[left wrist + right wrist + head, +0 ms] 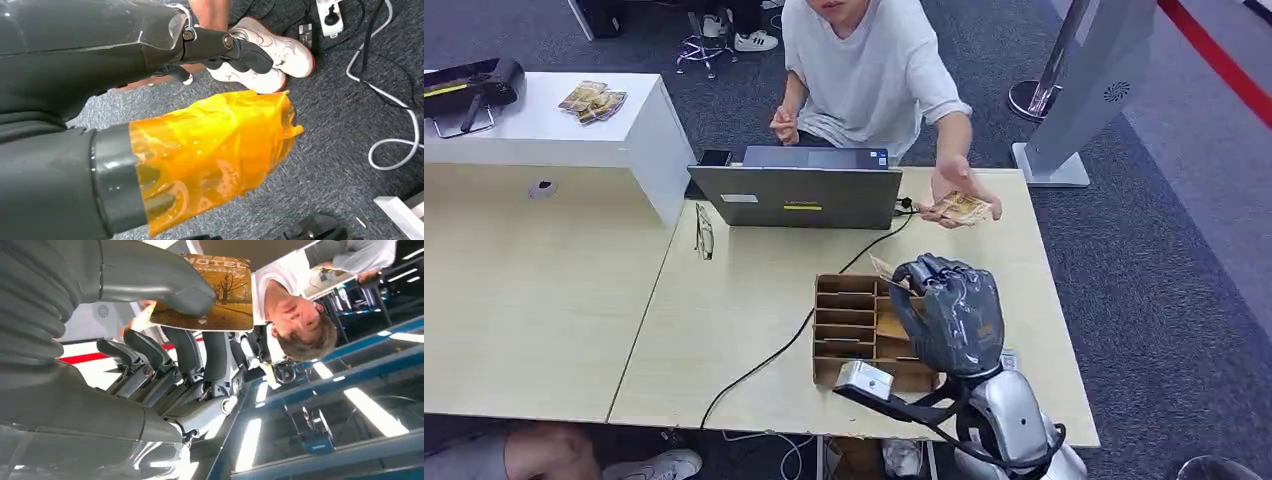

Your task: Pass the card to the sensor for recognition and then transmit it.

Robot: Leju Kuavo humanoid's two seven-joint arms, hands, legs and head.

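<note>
A grey laptop (796, 196) stands open at the table's (544, 300) far edge, with glasses (704, 232) just left of it. A person (864, 70) sits behind.

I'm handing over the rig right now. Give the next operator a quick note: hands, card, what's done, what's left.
Right hand: raised over the cardboard card organizer, pinching a card between thumb and fingers.
Left hand: hangs by the floor, holds nothing.
Person's hand is stretched over the table, already holding cards.
Done: card picked up. Whether it has been scanned, I cannot tell.
Left: pass it over.
</note>
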